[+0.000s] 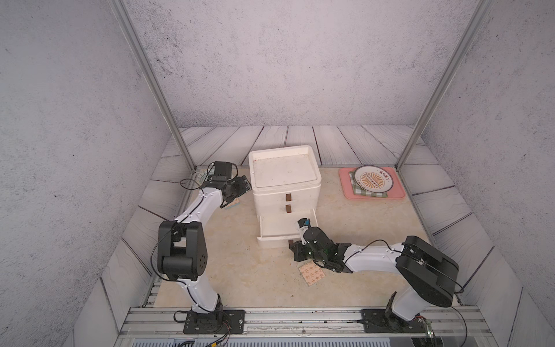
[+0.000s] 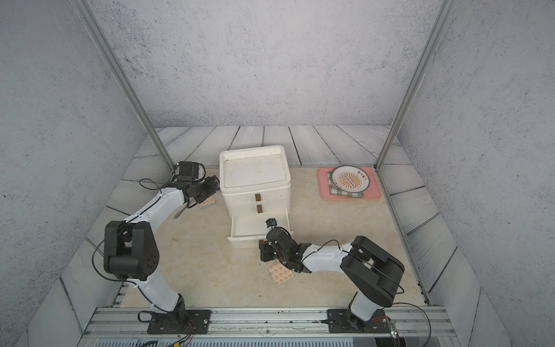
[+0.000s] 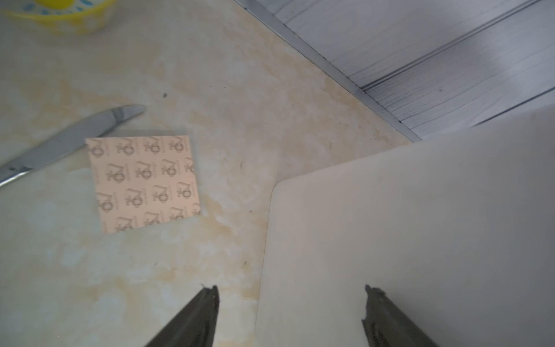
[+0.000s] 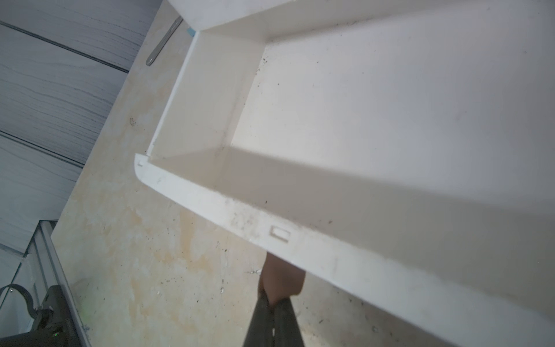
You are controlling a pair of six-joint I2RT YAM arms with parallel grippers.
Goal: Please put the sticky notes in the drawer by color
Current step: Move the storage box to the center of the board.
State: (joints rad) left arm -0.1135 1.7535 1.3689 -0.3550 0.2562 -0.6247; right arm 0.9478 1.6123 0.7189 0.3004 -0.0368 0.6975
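Fingers of my right gripper (image 4: 274, 300) are pinched narrow on the brown tab handle (image 4: 282, 276) of the bottom drawer (image 4: 240, 216), which stands pulled out from the white chest (image 1: 270, 198). Fingers of my left gripper (image 3: 289, 294) stand wide apart with nothing between them, raised beside the chest's left side. I cannot tell whether they touch it.

My count is one chest with three drawers, two of them shut and one out. The upper tabs (image 1: 288, 197) and (image 1: 288, 208) sit one above the other. I see two sticky notes, both orange-patterned. The far pad (image 3: 144, 183) lies flat on the table left of the chest, one corner meeting the blade of a single table knife (image 3: 69, 141). The near pad (image 1: 312, 273) lies flat in front of the chest, just beside my right wrist. There is also one yellow bowl (image 3: 60, 12) and one pink tray (image 1: 398, 187). The tray carries one green checked cloth (image 1: 368, 193) with one plate (image 1: 372, 179) on it.

In both top views my left wrist covers part of the far pad and my right arm covers a corner of the near pad. My left fingertips are hidden there too. The bowl is cut off by the edge of the left wrist view. I cannot see inside the two shut drawers.
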